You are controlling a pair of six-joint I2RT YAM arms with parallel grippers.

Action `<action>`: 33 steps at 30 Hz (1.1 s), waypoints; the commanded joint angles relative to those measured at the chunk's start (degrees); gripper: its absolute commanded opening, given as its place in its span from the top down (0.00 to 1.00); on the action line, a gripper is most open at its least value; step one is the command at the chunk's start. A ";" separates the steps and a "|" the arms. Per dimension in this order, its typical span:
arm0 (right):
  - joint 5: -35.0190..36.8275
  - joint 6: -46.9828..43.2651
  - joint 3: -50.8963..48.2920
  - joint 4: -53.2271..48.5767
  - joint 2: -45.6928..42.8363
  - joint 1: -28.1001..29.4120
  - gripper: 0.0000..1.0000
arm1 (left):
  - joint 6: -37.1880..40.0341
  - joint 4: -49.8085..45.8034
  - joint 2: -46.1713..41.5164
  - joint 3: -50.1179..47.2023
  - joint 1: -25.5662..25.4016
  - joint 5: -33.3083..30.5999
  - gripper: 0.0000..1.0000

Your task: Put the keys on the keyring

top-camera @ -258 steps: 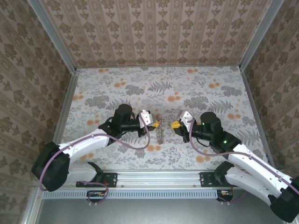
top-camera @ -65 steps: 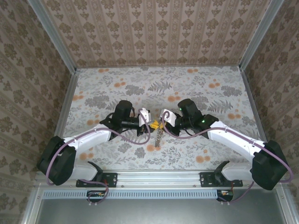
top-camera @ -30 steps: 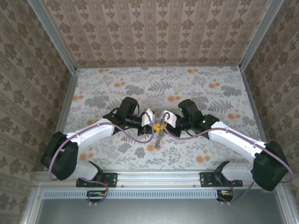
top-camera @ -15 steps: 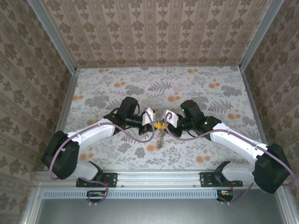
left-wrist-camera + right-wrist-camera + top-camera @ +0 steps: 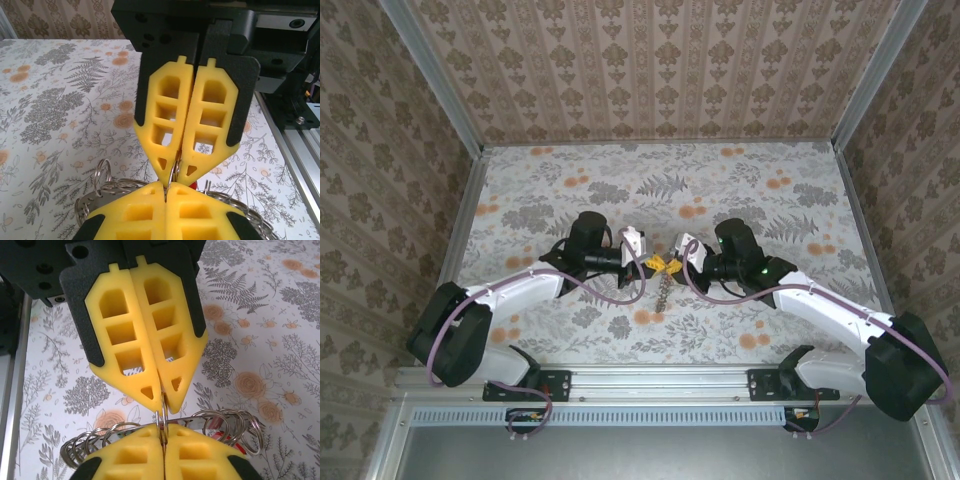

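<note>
Table point(image 5: 770, 170), mine to work on, floral covering.
White top printed with grey ferns and orange blossoms; metal rails point(image 5: 460, 235) down its left and right sides. Contents: one string of metal rings point(image 5: 662, 292), centre, towards my near edge; I cannot tell whether it rests on the top or hangs clear.

Robot test cell of laboratory type, aluminium-profile frame point(image 5: 428, 70) around a boxed bay, damask-patterned paper on the walls point(image 5: 660, 70), floral printed sheet on the table point(image 5: 770, 195), left arm point(image 5: 515, 292) and right arm point(image 5: 825, 305) bolted to an aluminium rail point(image 5: 660, 377) at the near edge
</note>
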 commanded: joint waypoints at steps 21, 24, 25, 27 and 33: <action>-0.94 -4.91 5.88 -9.33 -0.32 -0.35 1.00 | 13.30 -18.67 0.14 9.61 -2.43 -1.00 0.73; -1.29 -4.93 6.24 -9.42 -0.05 -0.36 1.00 | 14.60 -20.84 1.09 10.96 -2.96 -1.57 0.73; -1.45 -4.93 6.36 -9.41 0.04 -0.38 1.00 | 15.00 -21.56 1.34 11.34 -3.01 -1.80 0.73; -1.58 -4.86 6.54 -9.31 0.25 -0.36 0.99 | 15.44 -22.10 1.72 11.66 -3.22 -2.14 0.73; -1.84 -4.65 6.63 -8.65 0.65 -0.28 0.99 | 17.00 -24.30 2.10 12.45 -3.52 -3.30 0.75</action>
